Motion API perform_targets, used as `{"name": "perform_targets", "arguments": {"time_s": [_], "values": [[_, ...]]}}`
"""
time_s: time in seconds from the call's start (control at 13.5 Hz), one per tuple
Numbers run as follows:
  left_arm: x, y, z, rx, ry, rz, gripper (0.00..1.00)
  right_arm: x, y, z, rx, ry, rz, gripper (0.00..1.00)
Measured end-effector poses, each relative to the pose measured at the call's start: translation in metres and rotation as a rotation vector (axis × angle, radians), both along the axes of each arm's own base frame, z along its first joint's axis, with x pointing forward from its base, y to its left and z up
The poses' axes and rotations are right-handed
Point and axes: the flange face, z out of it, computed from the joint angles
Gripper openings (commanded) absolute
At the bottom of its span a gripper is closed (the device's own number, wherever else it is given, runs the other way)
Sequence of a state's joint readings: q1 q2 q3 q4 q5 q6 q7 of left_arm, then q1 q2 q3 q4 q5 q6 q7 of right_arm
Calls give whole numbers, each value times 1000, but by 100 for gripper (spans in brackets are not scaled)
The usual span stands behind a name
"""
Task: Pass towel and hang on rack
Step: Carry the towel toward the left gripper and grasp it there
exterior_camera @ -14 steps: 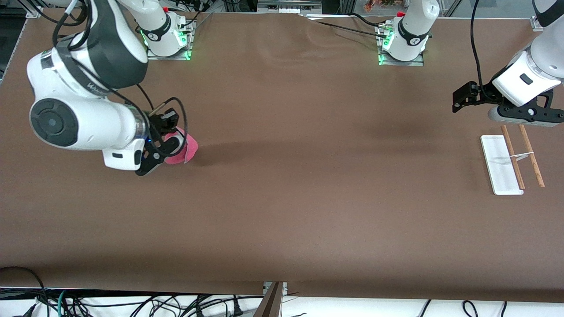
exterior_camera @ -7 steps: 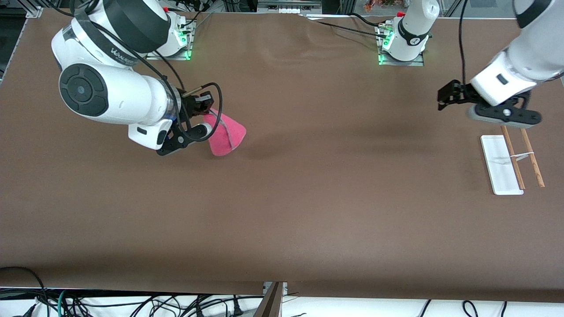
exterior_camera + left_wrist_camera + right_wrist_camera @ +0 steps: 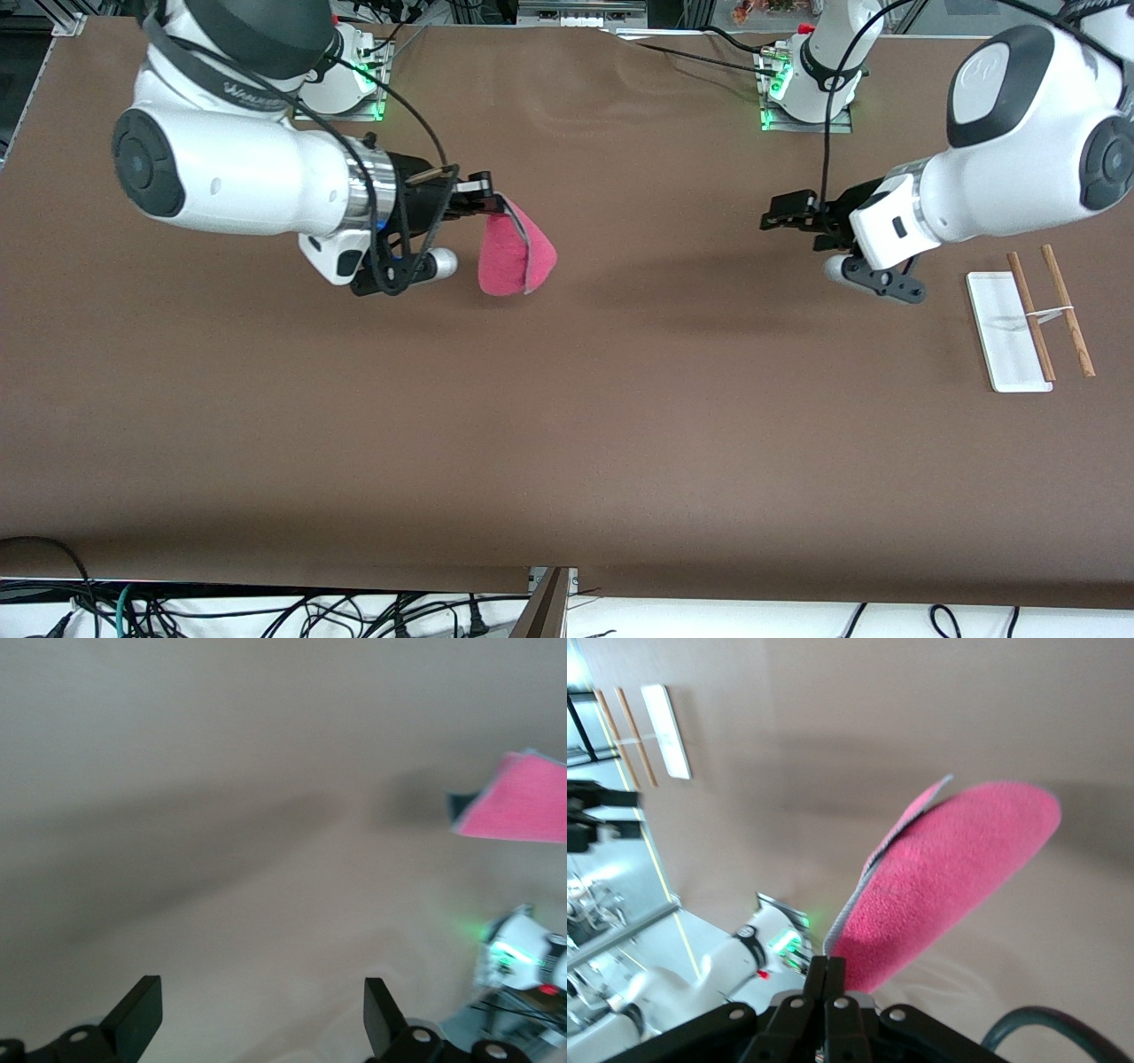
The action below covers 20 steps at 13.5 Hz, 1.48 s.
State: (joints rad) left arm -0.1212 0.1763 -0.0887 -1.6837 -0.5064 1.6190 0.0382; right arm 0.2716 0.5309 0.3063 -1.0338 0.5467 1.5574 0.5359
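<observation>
both arms moved toward table centre since a second ago. right gripper (image 3: 496, 202) up and across from the right arm's end, carrying towel (image 3: 516, 252) with it; was already high at about 9 o'clock of the table, now over the table at about 10 o'clock from centre. left gripper (image 3: 780, 221) swung off the spot above rack (image 3: 1005, 341), now over bare table at about 2 o'clock from centre, pointing toward the towel.

right gripper fingers (image 3: 825, 979) pressed together, clamped on a corner of the towel (image 3: 948, 873). towel off the table, hanging folded from the pinch, pinkish-red face outward, thin grey and light edge showing along the fold. shadow on tabletop (image 3: 567, 425) just under and beside it.

left gripper jaws wide apart, nothing between fingers (image 3: 137, 1019), in the air over bare table. towel (image 3: 518, 802) seen farther off in left wrist view, well apart from left gripper.

rack at the left arm's end of the table, about 3 o'clock from centre, white base flat, two brown rods (image 3: 1067, 310) side by side with pale crosspiece between. nothing on it. well apart from the towel, near the left arm.

rack (image 3: 664, 731) small in right wrist view too.
</observation>
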Motion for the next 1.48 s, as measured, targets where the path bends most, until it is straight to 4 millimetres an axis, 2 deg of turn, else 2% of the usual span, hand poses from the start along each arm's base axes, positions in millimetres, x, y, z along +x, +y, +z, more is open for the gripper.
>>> {"name": "perform_targets", "arguments": {"time_s": [0.3,0.44,0.59,0.74,0.96,1.11,1.48], "values": [[8,-42,-22,-202,-72,-122,100,-12,50,3,13,45,-176,0],[15,-52,-38,-276,-164,-231,100,-17,75,-1,27,62,-251,0],[21,-55,-63,-340,-239,-327,100,-21,92,-5,41,67,-291,0],[20,-58,-92,-439,-302,-381,100,-24,99,-6,44,74,-308,0],[5,-73,-128,-566,-406,-448,100,-26,103,-5,42,87,-327,0],[2,-75,-140,-575,-487,-496,100,-28,106,-4,43,89,-330,0],[-4,-94,-154,-594,-575,-543,100,-28,106,-4,44,88,-333,0]]}}
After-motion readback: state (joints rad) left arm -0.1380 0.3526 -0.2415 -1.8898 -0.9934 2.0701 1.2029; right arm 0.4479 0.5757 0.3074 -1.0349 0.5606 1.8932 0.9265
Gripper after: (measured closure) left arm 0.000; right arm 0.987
